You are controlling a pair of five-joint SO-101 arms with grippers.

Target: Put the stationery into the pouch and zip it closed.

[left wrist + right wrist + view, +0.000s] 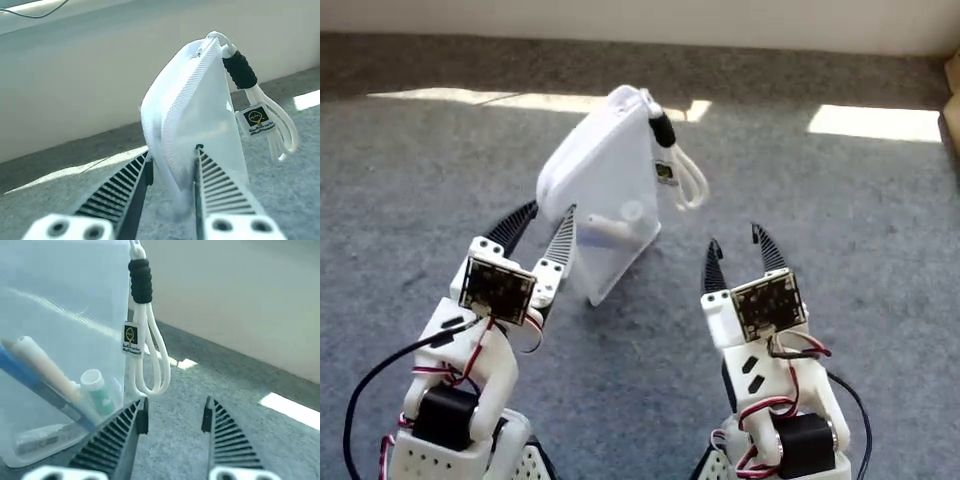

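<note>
The translucent white pouch (605, 190) is tilted up in the air above the grey carpet. Inside it I see a white pen (45, 367), a blue pen (30, 382) and a small green-and-white tube (97, 390). A white cord loop (690, 180) with a black wrap hangs from its top corner. My left gripper (551, 207) is part open around the pouch's zipper edge (185, 85), with the fabric between its fingers at the pouch's lower left side. My right gripper (735, 236) stands open to the right of the pouch (60, 315), nothing between its fingers, with the cord loop (147, 355) just ahead of it.
Grey carpet (840, 230) lies all around, with a pale wall base (640, 20) at the far side. Sunlit patches (875, 122) cross the carpet behind the pouch. A brown object (952, 100) sits at the right edge.
</note>
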